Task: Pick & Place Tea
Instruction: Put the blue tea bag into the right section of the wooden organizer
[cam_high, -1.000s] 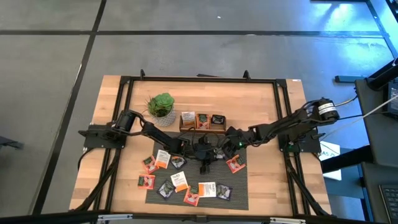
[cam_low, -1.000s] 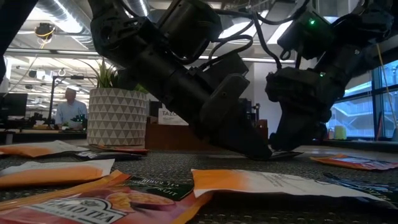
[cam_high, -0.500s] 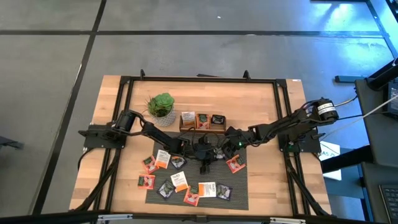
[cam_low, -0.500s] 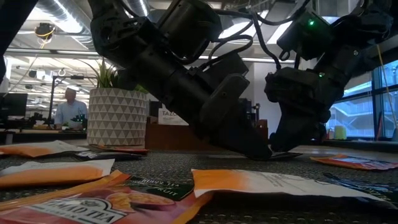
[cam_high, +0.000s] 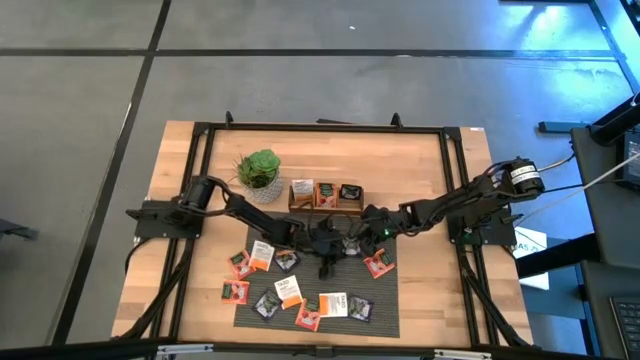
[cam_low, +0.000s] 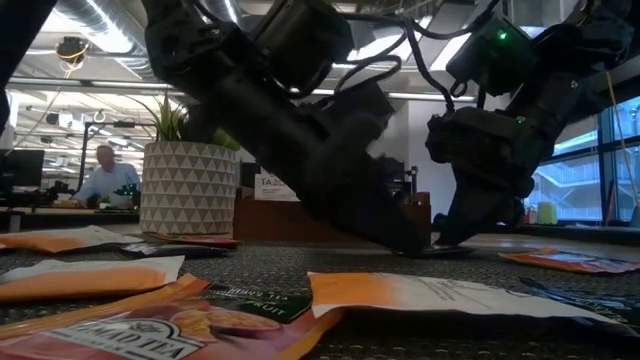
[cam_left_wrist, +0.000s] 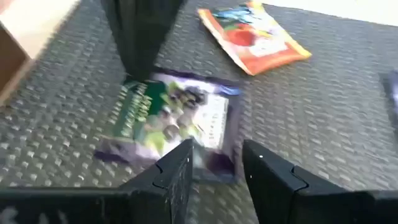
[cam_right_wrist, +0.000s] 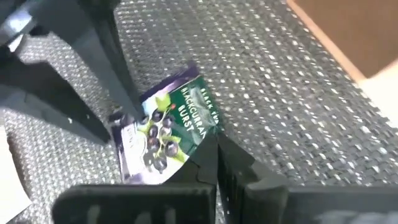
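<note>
A purple-and-green tea sachet (cam_right_wrist: 165, 130) lies flat on the dark woven mat (cam_high: 385, 300) at the table's middle, where both grippers meet. My right gripper (cam_right_wrist: 214, 163) comes from the right and is shut at the sachet's edge. My left gripper (cam_left_wrist: 217, 171) comes from the left and stands open, its fingers on either side of the sachet's opposite end. Several other tea sachets, orange-red (cam_high: 378, 263), white (cam_high: 262, 255) and dark (cam_high: 360, 308), lie scattered on the mat and the wood. My right gripper is shut on the sachet's edge (cam_right_wrist: 198, 148), near a corner, with only the fingertips on it. The fingers slant down from the table's right side. The sachet still lies flat on the mat. My left gripper: I cannot tell whether its fingers touch the sachet's end (cam_left_wrist: 208, 163).
A brown wooden tray (cam_high: 325, 207) with three compartments holding sachets stands just beyond the grippers. A potted green plant (cam_high: 260, 170) stands to its left. A black frame (cam_high: 200, 135) runs around the tabletop. In the room behind, a person (cam_low: 105, 175) sits at a desk.
My left gripper has risen slightly off the mat and shows blurred in the low view. The sachet and my right gripper stay where they were.
</note>
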